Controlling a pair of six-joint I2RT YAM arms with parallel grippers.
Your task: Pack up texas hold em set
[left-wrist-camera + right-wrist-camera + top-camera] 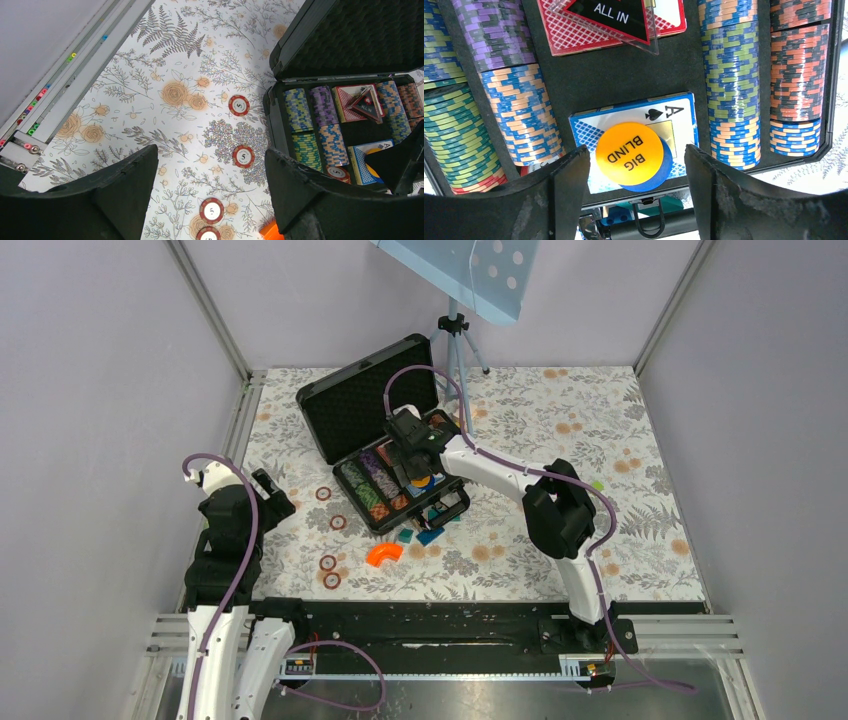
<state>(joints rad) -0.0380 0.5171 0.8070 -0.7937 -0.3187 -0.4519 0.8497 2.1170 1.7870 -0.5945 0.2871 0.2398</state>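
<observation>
The black briefcase [352, 408] of the texas hold em set lies open, lid up at the back. Its tray holds rows of striped chips [730, 75], a red deck [574, 35] under an "ALL IN" triangle [609, 15], and a blue deck [674, 112]. A yellow "BIG BLIND" disc [629, 152] rests on a blue disc on that deck. My right gripper [636, 150] hovers over it, open, fingers clear of the disc on both sides. My left gripper [211, 155] is open and empty above the mat, left of the case. Several loose red chips [243, 156] lie below it.
An orange curved piece [383, 553] and small teal and blue blocks [430, 536] lie on the floral mat in front of the case. A tripod [455, 340] stands behind the lid. A metal rail [75, 65] borders the mat on the left.
</observation>
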